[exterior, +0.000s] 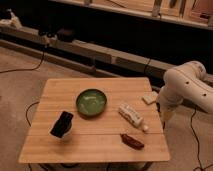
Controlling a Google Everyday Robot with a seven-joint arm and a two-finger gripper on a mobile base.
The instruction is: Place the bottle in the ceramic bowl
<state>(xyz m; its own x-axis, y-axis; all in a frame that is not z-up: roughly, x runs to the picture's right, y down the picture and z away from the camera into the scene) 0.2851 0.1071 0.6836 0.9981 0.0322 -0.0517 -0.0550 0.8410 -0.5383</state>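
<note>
The bottle is white with a pale label. It lies on its side on the wooden table, right of centre, with its small round cap pointing toward the front right. The ceramic bowl is round, glossy green and holds nothing; it stands at the table's middle, a short gap left of the bottle. My white arm comes in from the right. My gripper hangs at its dark lower end beside the table's right edge, right of the bottle and apart from it.
A dark reddish-brown oblong object lies near the front edge, below the bottle. A black object sits at the front left. A small pale item lies at the back right corner. Cables run on the floor; shelving stands behind.
</note>
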